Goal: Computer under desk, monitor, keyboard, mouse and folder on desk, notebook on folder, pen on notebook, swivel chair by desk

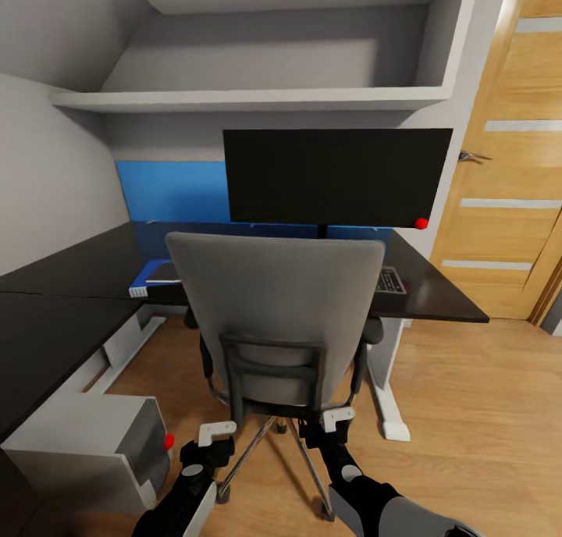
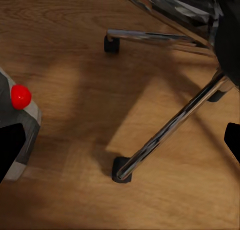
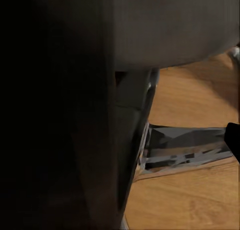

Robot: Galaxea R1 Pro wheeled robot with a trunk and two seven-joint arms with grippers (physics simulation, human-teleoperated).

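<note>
The desk (image 1: 70, 275) is L-shaped with a matte black top on white legs, running along the far wall and down the left side. On its far stretch stands the monitor (image 1: 337, 176), a wide black screen on a slim black stand, with a small red dot at its lower right corner. The swivel chair (image 1: 275, 303) sits in front of it, tucked against the desk edge – a tall grey back with a dark frame, and chromed legs on black castors (image 2: 121, 170) over the wooden floor (image 1: 476, 435). At near left, under the desk's side wing, is the computer (image 1: 94, 451), a light-grey box with a darker front and a red dot. The blue folder (image 1: 147, 278) lies on the desk left of the chair back, with something pale and flat on top of it – I cannot tell what. The keyboard (image 1: 389, 280) peeks out at the chair's right.

The left gripper (image 1: 216, 432) and right gripper (image 1: 337, 420) hover just behind the chair's lower back; whether their fingers are spread or closed cannot be told
</note>
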